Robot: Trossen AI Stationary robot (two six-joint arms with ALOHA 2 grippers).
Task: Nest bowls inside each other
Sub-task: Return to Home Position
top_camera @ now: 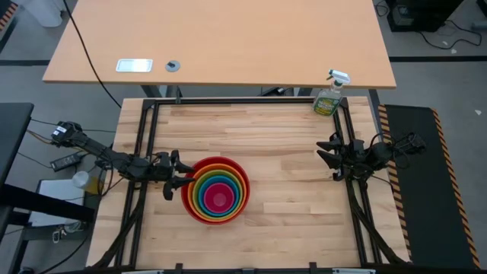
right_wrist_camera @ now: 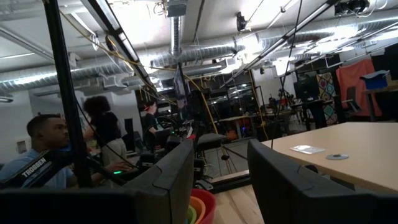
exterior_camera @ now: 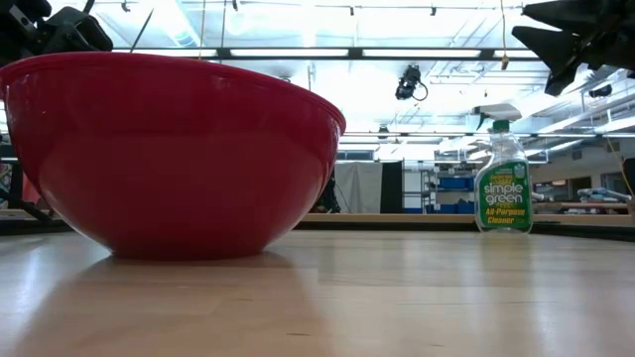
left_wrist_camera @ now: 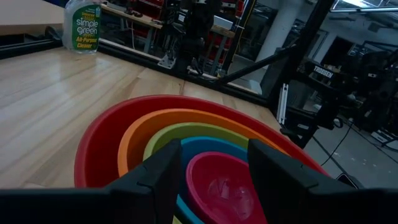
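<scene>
Five bowls sit nested on the wooden table, left of its middle. The red bowl (top_camera: 192, 204) is outermost, then orange (left_wrist_camera: 132, 135), lime green (left_wrist_camera: 163, 138), blue (left_wrist_camera: 210, 145) and pink (left_wrist_camera: 222, 184) at the centre. In the low view only the red bowl (exterior_camera: 179, 159) shows, resting on its base. My left gripper (top_camera: 179, 180) hovers open at the stack's left rim, and its fingers (left_wrist_camera: 163, 171) frame the inner bowls without touching them. My right gripper (top_camera: 326, 154) waits partly closed at the table's right edge, raised and far from the bowls.
A green spray bottle (top_camera: 329, 99) stands at the table's far right corner. A black metal frame (top_camera: 148, 137) borders the table. A second, lighter table (top_camera: 221, 38) lies beyond the far edge. People (right_wrist_camera: 46, 140) sit in the room behind.
</scene>
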